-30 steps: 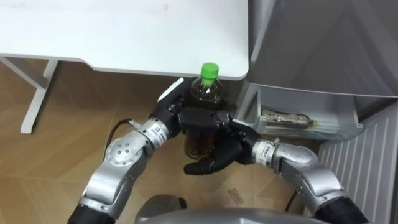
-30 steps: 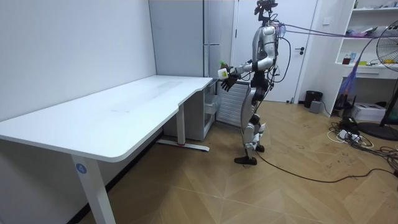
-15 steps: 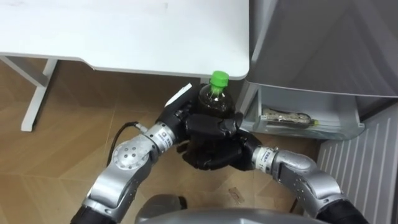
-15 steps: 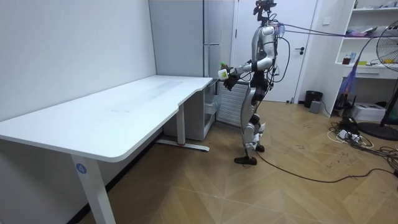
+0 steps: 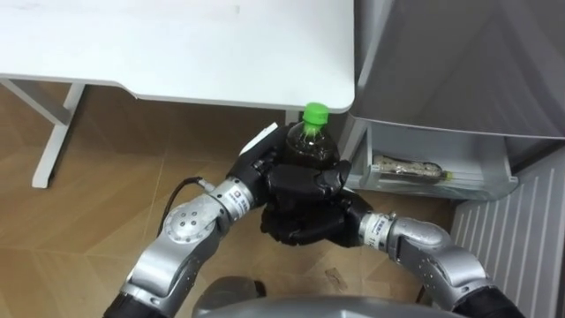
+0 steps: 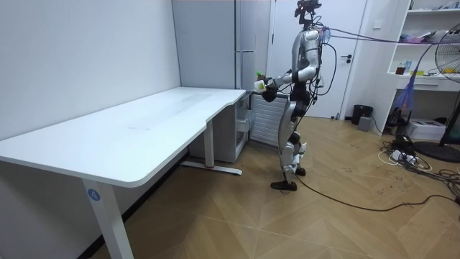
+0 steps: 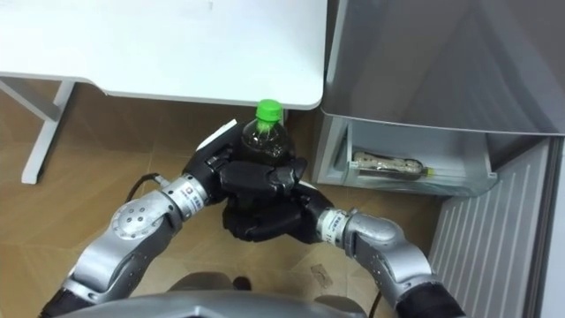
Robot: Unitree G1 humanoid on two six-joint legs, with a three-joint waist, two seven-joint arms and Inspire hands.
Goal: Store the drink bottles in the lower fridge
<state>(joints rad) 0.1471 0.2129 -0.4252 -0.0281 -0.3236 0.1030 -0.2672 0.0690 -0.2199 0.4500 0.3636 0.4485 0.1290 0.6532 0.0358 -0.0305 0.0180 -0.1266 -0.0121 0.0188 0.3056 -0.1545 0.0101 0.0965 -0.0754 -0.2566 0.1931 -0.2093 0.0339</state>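
Green-capped and filled with a dark drink, the bottle (image 5: 309, 148) stands upright between our two hands, at waist height in the room view. Our left hand (image 5: 265, 172) comes in from eight o'clock with its fingers curled across the bottle's body. Our right hand (image 5: 309, 225) comes in from four o'clock and closes round the lower part from beneath, so one hand steadies the bottle and the other bears its weight. We judge the double hold is there to keep the smooth, heavy bottle from slipping or tipping.

At three o'clock of the bottle, the grey fridge's (image 5: 459, 62) lower drawer (image 5: 481, 188) stands pulled out. A second bottle (image 5: 403, 166) already lies on its side inside, near the front wall, with free space behind it. The white desk (image 5: 177, 53) fills the area from ten to twelve o'clock, its rounded corner just behind the cap.

The drink is not yet in the fridge. Our next move, as we judge it, is to carry the bottle towards three o'clock, over the drawer's front wall, then lay it down beside the one inside without knocking the rim
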